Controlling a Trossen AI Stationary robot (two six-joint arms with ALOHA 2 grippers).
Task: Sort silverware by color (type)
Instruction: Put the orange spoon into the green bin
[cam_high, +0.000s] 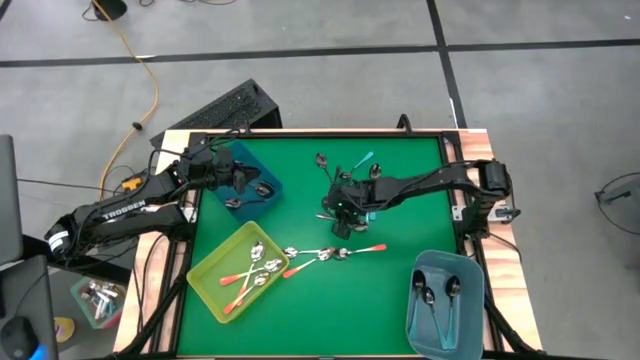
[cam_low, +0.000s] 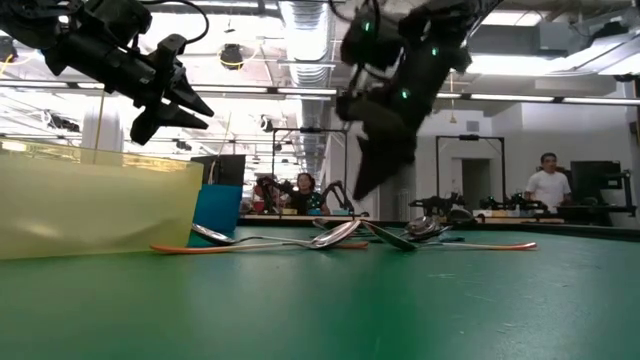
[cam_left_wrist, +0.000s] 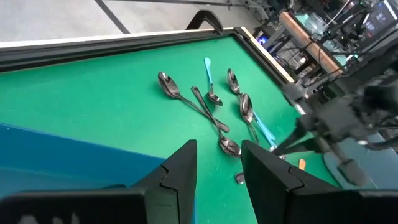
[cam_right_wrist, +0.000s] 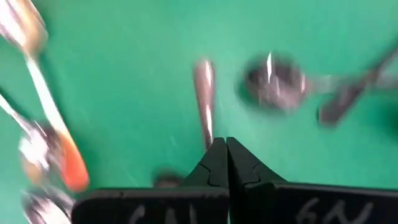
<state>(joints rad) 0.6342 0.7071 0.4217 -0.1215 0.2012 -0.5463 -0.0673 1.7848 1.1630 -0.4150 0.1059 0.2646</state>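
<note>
Spoon (cam_right_wrist: 205, 102) blurred beyond end effector (cam_right_wrist: 226, 144)

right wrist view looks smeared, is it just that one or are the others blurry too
Right wrist view: motion-smeared, the spoons streaked beyond the shut right pincer. Left wrist view: spoons crisp, only the far arm soft. Low view: backlit, arms dark silhouettes against ceiling lights. High view: even and sharp.

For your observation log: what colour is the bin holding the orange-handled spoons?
Yellow-green bin; the high view shows it best.
</note>
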